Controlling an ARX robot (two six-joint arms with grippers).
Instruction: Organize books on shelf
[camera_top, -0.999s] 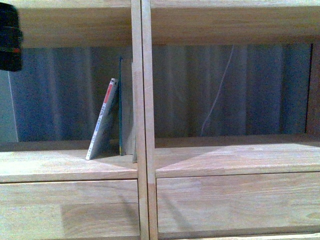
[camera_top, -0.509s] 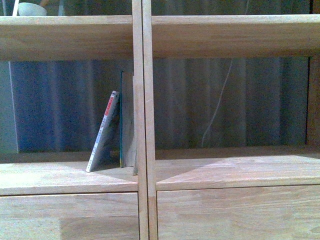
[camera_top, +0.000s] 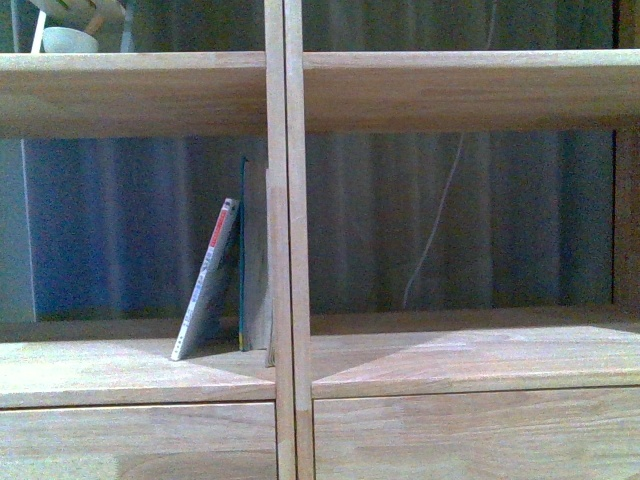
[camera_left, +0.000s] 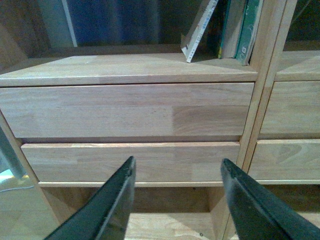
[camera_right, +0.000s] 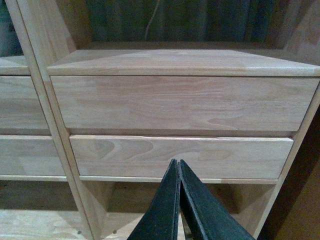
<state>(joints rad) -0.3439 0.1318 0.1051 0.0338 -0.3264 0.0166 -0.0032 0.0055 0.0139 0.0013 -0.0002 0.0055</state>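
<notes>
The light-wood shelf (camera_top: 285, 250) fills the front view. In its left compartment a pale book with a red-marked spine (camera_top: 205, 285) leans rightward against a slim upright book with a teal spine (camera_top: 242, 255) beside the centre post. Both books also show in the left wrist view: the pale book (camera_left: 199, 31) and the teal-spined book (camera_left: 250, 27) stand above the drawers. My left gripper (camera_left: 177, 167) is open and empty, low in front of the left drawer fronts (camera_left: 125, 107). My right gripper (camera_right: 176, 162) is shut on nothing, before the right column's drawers (camera_right: 180, 102). Neither arm appears in the front view.
A pale bowl (camera_top: 68, 40) sits on the upper left shelf board. A thin white cord (camera_top: 435, 225) hangs behind the right compartment against a dark curtain. Below the drawers is an open bottom compartment (camera_left: 165, 220).
The front view has risen: shelf boards and books sit lower in frame, and the bowl on the upper board has come into sight. A dark arm part at upper left has left the frame.
</notes>
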